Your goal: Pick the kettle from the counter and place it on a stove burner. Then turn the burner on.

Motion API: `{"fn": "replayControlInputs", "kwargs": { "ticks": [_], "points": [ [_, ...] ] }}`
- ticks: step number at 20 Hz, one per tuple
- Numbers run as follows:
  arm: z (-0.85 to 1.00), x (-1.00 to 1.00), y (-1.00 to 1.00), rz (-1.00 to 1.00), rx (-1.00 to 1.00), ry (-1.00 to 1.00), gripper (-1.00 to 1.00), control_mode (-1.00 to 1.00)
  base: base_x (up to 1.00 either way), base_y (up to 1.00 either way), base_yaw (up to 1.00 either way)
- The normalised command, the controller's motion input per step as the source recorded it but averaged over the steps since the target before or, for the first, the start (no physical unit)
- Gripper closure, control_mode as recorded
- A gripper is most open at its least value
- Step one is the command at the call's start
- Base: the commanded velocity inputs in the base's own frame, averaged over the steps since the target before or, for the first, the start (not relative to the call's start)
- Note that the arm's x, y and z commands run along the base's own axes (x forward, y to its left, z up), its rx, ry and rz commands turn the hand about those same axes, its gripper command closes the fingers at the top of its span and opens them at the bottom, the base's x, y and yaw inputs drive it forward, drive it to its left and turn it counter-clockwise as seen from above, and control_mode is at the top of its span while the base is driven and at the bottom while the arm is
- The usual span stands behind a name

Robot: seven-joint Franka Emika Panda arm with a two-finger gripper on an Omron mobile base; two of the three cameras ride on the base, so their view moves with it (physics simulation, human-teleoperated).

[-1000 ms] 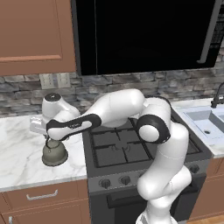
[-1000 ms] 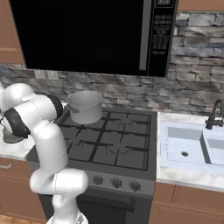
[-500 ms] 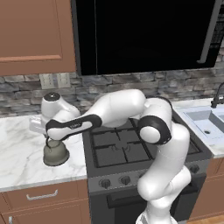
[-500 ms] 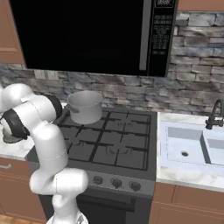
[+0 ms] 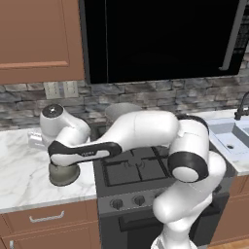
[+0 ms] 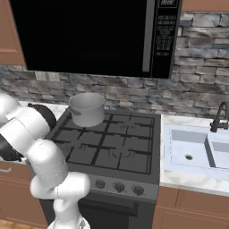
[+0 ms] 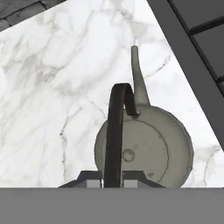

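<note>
**Kettle gripped by its handle, not yet moved to the stove**

A white robot arm reaches left across a kitchen to a marble counter; its gripper is clenched on the thin black arched handle of a small grey-green kettle, the two finger tips pressed to either side of the wire at the bottom of the hand view.

The kettle sits at the near right part of the counter, just beside the left edge of the black stove; its spout points away from the hand; whether its base touches the marble or has just lifted cannot be told.

On the stove's far left burner stands a steel pot; the near left burner is bare, as are the others; the knobs run along the front panel.

Judged from this, the grasp is made; lifting, carrying to a free burner, setting down and turning a knob all remain.
</note>
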Motion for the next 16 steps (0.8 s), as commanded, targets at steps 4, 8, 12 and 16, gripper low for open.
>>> {"fn": "replayControlInputs", "kwargs": {
  "ticks": [4,8,12,16],
  "points": [
    [0.4,-0.76,-0.52,0.0,0.0,-0.05,1.0,-1.0,0.0,0.0,0.0],
    [0.51,-0.68,-0.62,0.0,0.03,0.0,1.0,-1.0,0.0,0.0,0.0],
    [0.36,-0.38,-0.42,-0.01,0.07,0.0,1.0,-1.0,0.0,0.0,0.0],
    [0.0,0.0,0.0,0.0,0.0,0.0,1.0,-1.0,0.0,0.0,0.0]
  ]
}}
